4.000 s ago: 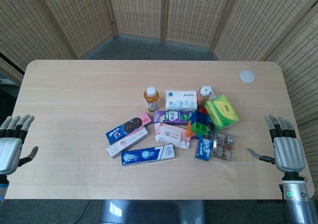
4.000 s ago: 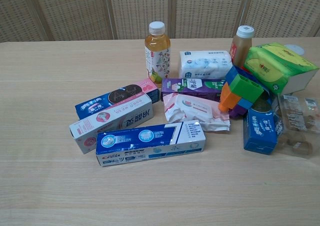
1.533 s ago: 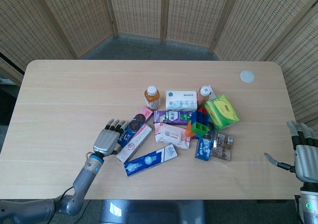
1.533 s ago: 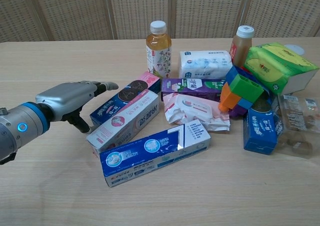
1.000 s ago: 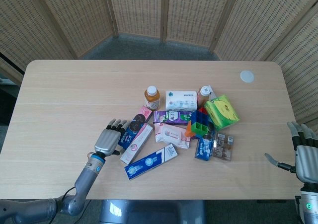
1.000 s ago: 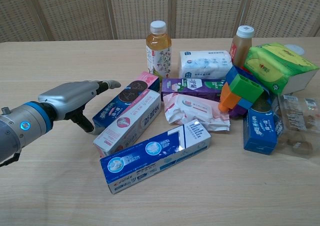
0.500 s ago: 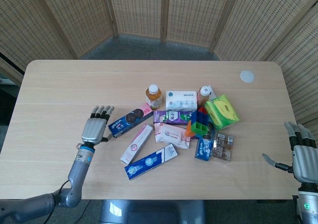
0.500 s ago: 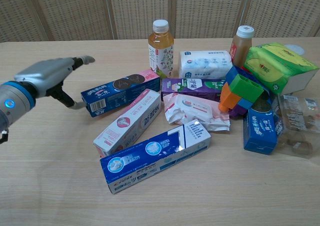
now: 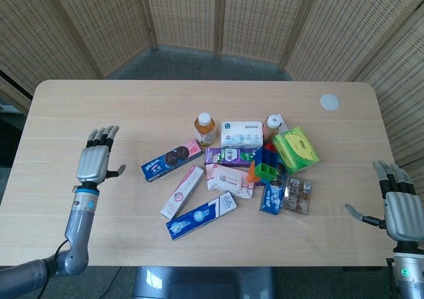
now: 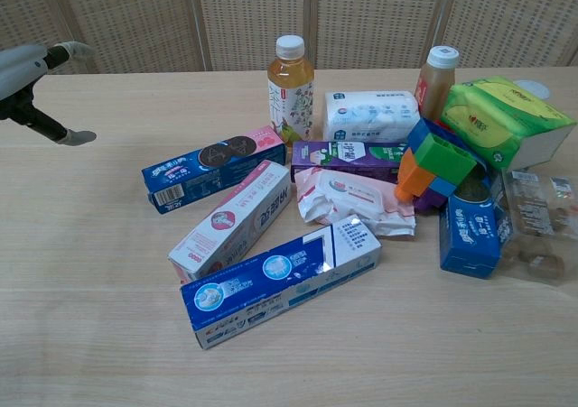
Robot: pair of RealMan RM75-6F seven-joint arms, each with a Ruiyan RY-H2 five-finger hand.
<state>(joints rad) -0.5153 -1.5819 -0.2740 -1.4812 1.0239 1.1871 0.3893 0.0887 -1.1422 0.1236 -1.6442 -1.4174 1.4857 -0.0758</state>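
Cookie box (image 9: 171, 160) near empty robot hand (image 9: 93, 161)

Lab-like test setup, plain wooden table (image 9: 99, 100), woven screen panels (image 9: 185, 14) enclosing, assorted packaged goods (image 9: 232, 170)

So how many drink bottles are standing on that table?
2. The orange-tea bottle stands left of the white tissue pack; the brown bottle stands right of it, behind the green pack. None looks hidden.

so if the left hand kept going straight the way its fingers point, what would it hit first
Probably nothing: the left hand points toward the table's far edge, over bare wood. The cookie box lies off to its side.
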